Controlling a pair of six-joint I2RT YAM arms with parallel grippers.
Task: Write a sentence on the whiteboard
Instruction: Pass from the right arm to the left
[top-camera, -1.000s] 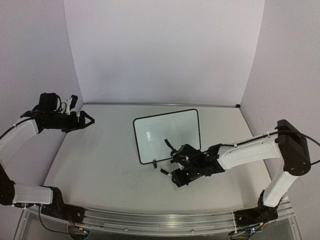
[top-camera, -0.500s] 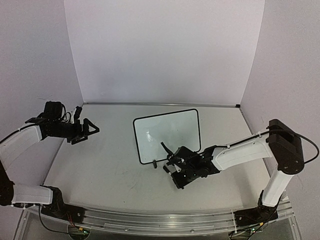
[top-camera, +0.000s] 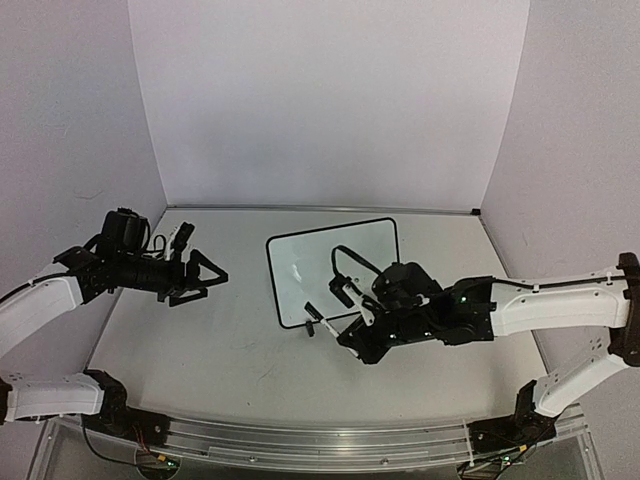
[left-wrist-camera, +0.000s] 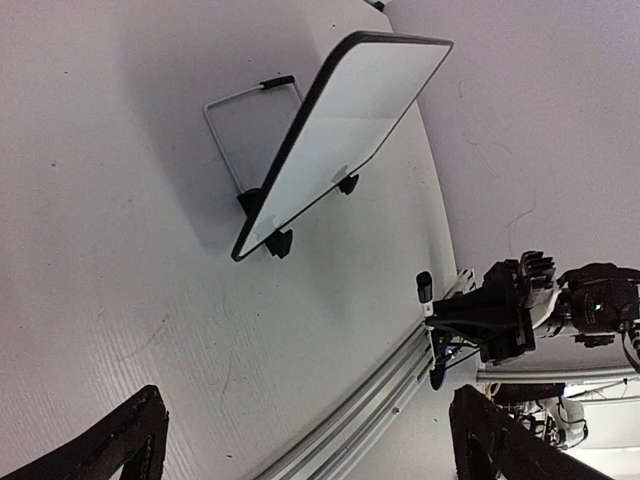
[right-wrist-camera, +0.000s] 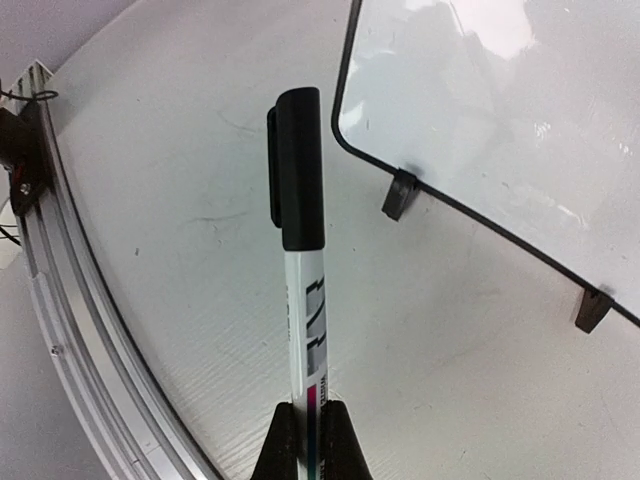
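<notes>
At the middle of the pale worktop (top-camera: 200, 340), the whiteboard (top-camera: 335, 270) leans back on a wire stand (left-wrist-camera: 250, 120) and two small black feet (left-wrist-camera: 279, 242), its face showing me nothing but white sheen and glare in all three views. My right wrist camera crops the whiteboard (right-wrist-camera: 500, 130) at the top and right edges, so only its near left corner and both feet are in frame. That view also cuts off most of my right pincer (right-wrist-camera: 308, 425), leaving just the ends of its fingers (right-wrist-camera: 282, 440) along the bottom edge. The marker (right-wrist-camera: 300, 250) stands up from between them, its black clipped cap (right-wrist-camera: 298, 170) on and covering the tip. Printing runs down the white barrel, dark blocky strokes above a pink and teal band, too foreshortened for me to read. My right pincer (top-camera: 352, 325) is clamped on the marker's (top-camera: 320, 322) lower barrel, just in front of the board's near left foot; whether the cap end touches the foot, I cannot tell from above. My left pincer (top-camera: 205, 277) hovers well to the left of the board, fingers spread wide and holding nothing. From its own camera, only the two dark fingers (left-wrist-camera: 120, 440) poke in at the bottom corners, either side of my left pincer's (left-wrist-camera: 303, 395) gap.
</notes>
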